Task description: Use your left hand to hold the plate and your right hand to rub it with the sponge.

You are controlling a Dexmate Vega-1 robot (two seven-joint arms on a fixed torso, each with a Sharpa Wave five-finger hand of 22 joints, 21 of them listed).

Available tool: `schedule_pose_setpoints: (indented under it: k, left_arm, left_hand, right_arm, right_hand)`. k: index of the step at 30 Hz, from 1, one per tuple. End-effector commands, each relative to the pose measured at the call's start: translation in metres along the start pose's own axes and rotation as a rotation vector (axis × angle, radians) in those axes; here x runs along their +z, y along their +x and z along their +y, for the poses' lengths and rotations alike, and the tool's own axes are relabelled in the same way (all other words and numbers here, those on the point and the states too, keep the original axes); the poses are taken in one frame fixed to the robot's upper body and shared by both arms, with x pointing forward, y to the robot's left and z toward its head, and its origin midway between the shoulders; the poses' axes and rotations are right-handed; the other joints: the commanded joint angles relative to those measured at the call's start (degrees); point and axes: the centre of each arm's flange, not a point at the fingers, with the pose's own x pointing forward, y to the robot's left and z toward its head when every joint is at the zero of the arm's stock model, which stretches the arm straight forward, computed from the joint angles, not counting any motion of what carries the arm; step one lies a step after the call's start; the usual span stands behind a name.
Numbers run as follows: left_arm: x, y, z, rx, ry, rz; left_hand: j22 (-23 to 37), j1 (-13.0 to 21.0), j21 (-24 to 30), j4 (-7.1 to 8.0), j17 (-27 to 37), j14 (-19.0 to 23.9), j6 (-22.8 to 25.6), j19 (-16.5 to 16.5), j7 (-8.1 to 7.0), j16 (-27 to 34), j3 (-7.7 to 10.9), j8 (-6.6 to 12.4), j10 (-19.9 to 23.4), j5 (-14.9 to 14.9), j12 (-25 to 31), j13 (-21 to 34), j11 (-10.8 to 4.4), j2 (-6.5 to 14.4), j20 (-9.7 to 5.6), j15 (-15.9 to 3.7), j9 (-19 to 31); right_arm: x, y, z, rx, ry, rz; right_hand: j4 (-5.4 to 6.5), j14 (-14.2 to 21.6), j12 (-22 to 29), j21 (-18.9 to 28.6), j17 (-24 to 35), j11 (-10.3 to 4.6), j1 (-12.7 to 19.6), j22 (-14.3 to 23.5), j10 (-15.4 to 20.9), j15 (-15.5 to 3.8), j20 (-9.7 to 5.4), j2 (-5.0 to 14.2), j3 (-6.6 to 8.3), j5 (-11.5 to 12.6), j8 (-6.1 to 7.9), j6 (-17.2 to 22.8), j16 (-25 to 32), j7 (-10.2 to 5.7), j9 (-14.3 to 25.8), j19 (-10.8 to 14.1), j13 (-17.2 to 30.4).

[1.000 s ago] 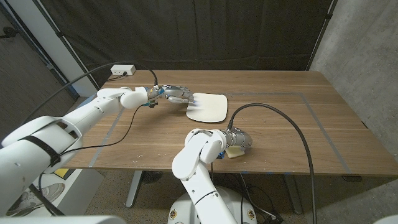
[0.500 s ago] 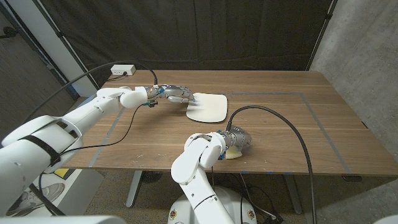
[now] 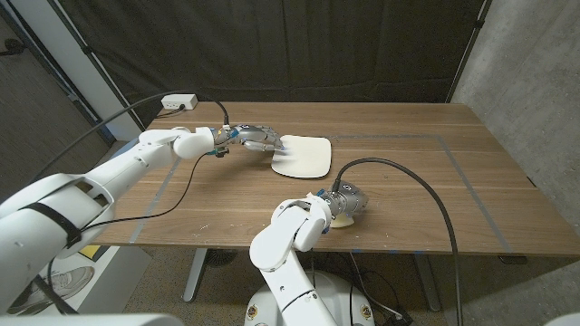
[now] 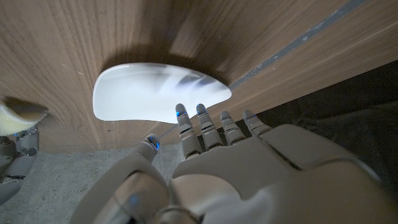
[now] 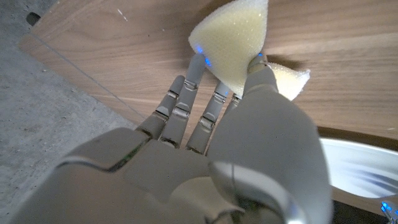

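The left hand (image 3: 256, 138) hovers above the white plate's (image 3: 304, 157) edge; the right hand (image 3: 345, 204) covers a pale sponge (image 3: 342, 220).

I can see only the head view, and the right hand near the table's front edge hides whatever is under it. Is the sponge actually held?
Observer: Yes. In the right wrist view the right hand pinches the yellow sponge between thumb and fingers.
Operator: Is the sponge flat on the wood?
Observer: No, it is folded up into a peak between the fingertips.
Operator: And the left hand, is it gripping the plate?
Observer: The left wrist view shows the left hand with its fingertips above the rim of the white plate; it is not gripping.
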Motion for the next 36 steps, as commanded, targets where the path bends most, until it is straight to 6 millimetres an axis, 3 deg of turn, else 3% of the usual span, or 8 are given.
schedule_pose_setpoints:
  k: [1, 12, 22, 36]
  left_arm:
    - [0.002, -0.006, -0.005, -0.019, 0.021, 0.021]
    - [0.004, -0.005, -0.018, -0.074, 0.056, 0.032]
    - [0.006, 0.002, -0.023, -0.091, 0.084, 0.015]
    - [0.008, 0.008, -0.020, -0.080, 0.110, 0.005]
  left_hand:
    - [0.2, -0.4, -0.2, -0.10, 0.0, 0.5, 1.7, -0.3, 0.14, 0.1, -0.11, 0.76, 0.9, 0.3, 0.5, 0.2, -0.39, 1.0, 0.10, -1.42, 0.2]
    - [0.1, -0.7, -0.2, -0.41, -0.1, 0.2, 3.7, -0.4, 2.26, -0.1, -0.12, 1.31, 0.6, 0.4, 0.2, 0.2, -0.69, 0.6, 0.09, -1.69, 0.2]
    - [-0.1, 1.4, -0.4, -2.09, -0.5, -1.5, -1.4, -0.6, 0.81, -0.7, 2.09, -0.71, -5.6, 0.3, -1.6, 0.1, -1.34, 1.1, 0.05, -1.78, 0.2]
    - [-0.1, 1.4, -0.8, -1.93, -0.4, -3.0, -2.9, -1.4, 0.81, -0.9, 2.53, -0.88, -7.0, 0.1, -1.5, 0.1, -1.47, 0.9, -0.21, -1.36, 0.2]
  right_arm:
    - [-0.004, 0.000, -0.034, -0.194, 0.039, -0.025]
    - [-0.002, 0.008, -0.067, -0.330, 0.032, -0.086]
    - [0.007, 0.016, -0.087, -0.382, -0.001, -0.153]
    - [0.020, 0.027, -0.101, -0.430, -0.023, -0.229]
  right_hand:
    - [0.19, 0.3, -0.1, 0.5, 0.3, 0.02, -0.2, 0.2, 0.9, -9.51, -2.60, 0.69, -0.26, 0.3, -0.11, 0.5, 0.1, 0.11, 0.1, 0.5, 0.2]
    - [0.89, 0.7, -0.1, 1.1, 0.6, 0.01, -1.3, 0.2, 1.5, -9.37, -2.52, 0.59, -1.07, 0.1, -0.27, 1.1, 0.4, 0.16, 0.0, 0.5, 0.2]
    - [0.98, 0.9, 0.0, 1.5, 0.7, 0.00, -1.4, 0.2, 1.8, -9.49, -2.62, 0.69, -1.31, 0.1, -0.41, 1.5, 0.4, 0.18, 0.0, 0.5, 0.2]
    - [0.97, 1.3, -0.1, 2.2, 0.9, 0.00, -1.3, 0.2, 2.1, -9.52, -2.55, 0.96, -1.54, 0.1, -0.54, 2.2, 0.3, 0.19, -0.1, 0.5, 0.3]
